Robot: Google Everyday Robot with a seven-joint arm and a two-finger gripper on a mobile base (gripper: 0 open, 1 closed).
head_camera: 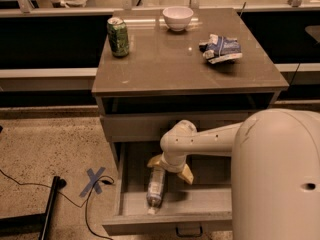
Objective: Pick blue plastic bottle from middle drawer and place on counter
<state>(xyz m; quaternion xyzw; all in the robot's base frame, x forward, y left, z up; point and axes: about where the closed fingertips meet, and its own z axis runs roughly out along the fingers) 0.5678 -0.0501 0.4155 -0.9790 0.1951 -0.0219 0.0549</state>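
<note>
Three things sit on the counter [170,69]: a green can [118,36] near the rear left corner, a white bowl [178,18] at the middle of the rear edge, and a crumpled blue-and-white bag [220,48] toward the right edge. Below the counter's front edge, the middle drawer [165,222] is pulled out, with a small dark handle [182,230] on its front. The bottle [155,189] lies on its side on the drawer floor, left of centre, with its white cap pointing at the drawer front and its far end under the gripper. The gripper [170,168] is down inside the drawer at the bottle's rear end. Its two yellowish fingers [186,174] are spread wide, one on each side, not closed on the bottle. Whether they touch it cannot be told. The white arm [210,138] reaches in from the right, and a big white part of the robot fills the lower right. A blue tape cross [95,180] and a black cable [30,193] lie on the floor left of the drawer.
</note>
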